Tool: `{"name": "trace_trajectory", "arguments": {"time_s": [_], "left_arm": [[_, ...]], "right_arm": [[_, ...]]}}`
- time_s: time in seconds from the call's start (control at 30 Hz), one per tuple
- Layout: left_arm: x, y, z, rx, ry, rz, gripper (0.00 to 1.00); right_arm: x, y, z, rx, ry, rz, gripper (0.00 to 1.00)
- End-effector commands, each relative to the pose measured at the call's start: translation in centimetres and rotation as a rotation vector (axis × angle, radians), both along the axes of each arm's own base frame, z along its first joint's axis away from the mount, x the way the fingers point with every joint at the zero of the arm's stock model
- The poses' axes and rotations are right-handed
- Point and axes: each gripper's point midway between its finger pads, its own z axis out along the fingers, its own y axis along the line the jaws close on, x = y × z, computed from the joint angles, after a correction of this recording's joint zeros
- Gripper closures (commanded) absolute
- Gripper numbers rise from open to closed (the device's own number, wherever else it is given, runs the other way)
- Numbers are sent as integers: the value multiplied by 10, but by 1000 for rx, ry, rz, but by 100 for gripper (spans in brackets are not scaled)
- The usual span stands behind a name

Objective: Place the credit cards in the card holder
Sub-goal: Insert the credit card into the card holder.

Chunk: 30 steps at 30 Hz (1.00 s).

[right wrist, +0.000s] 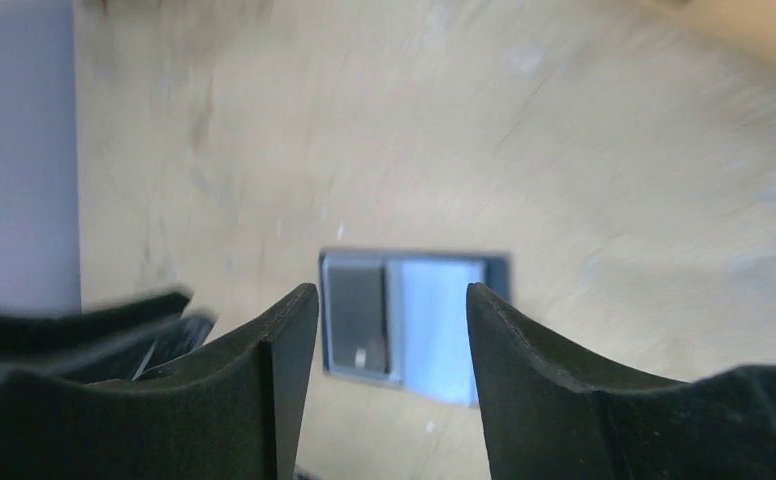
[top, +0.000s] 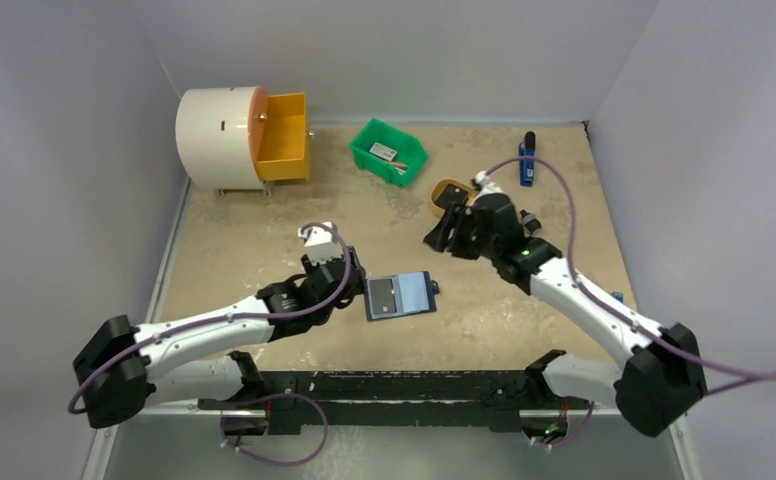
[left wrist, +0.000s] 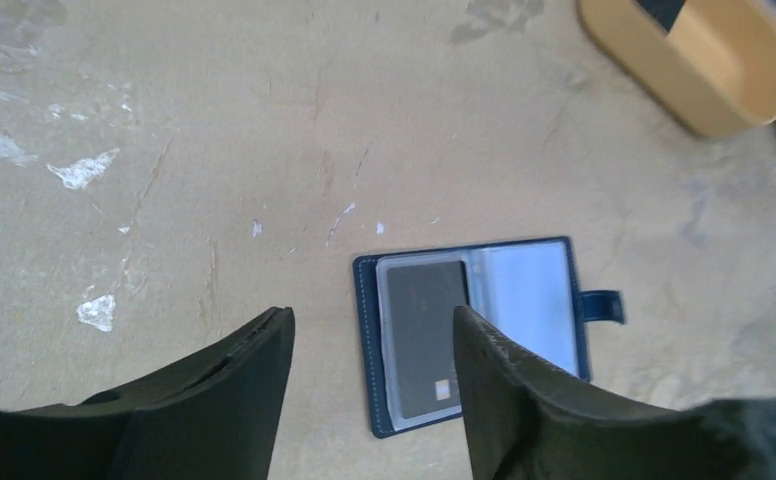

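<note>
Two robot arms reach over a beige, scuffed table, seen from above and from each wrist. The card holder lies open and flat near the middle of the table, close to the front edge, with its snap tab sticking out to the right.

The left gripper sits just beside the holder's left edge. Its fingers are spread apart and hold nothing. In the left wrist view the left gripper frames the card holder, and one finger covers the holder's lower right corner. A dark card sits in the left clear sleeve. The right sleeve looks pale and glossy, and whether it holds a card cannot be told.

The right gripper is well apart from the holder, next to a tan oval container. Its fingers are also spread, with nothing between them. The right wrist view is blurred: the right gripper frames the card holder as a soft dark-and-pale rectangle with no readable detail.

At the back stand a white drum with an orange drawer pulled out, a green bin whose small contents are too small to identify, and a blue-and-black tool. In the left wrist view the tan oval container is cut off by the top edge.
</note>
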Motion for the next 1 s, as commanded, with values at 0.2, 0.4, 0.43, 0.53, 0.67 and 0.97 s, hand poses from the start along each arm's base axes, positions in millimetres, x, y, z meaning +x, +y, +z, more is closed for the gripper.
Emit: {"name": "trace_trajectory", "arguments": {"time_s": [0.2,0.4,0.43,0.53,0.67,0.97], "left_arm": [[7,23,56,-80,-149,82,28],[4,18,49,-75,-123,61,29],[4,18,49,-77,-123,60,29],[4,21,48,-80,-125,70,30],[3,22,44,-81,-122,77,30],[2,20,30,-68,-96,74,30]], "right_arm": [[111,-101,20,102,-77,-393,34],[162,-108,-10,74,-47,-485,28],[168,-107,-12,83,-57,-490,29],[183,-104,-23,95,-42,-502,30],[194,-101,-46,74,33,-516,31],[200,-101,-71,22,107,-514,34]]}}
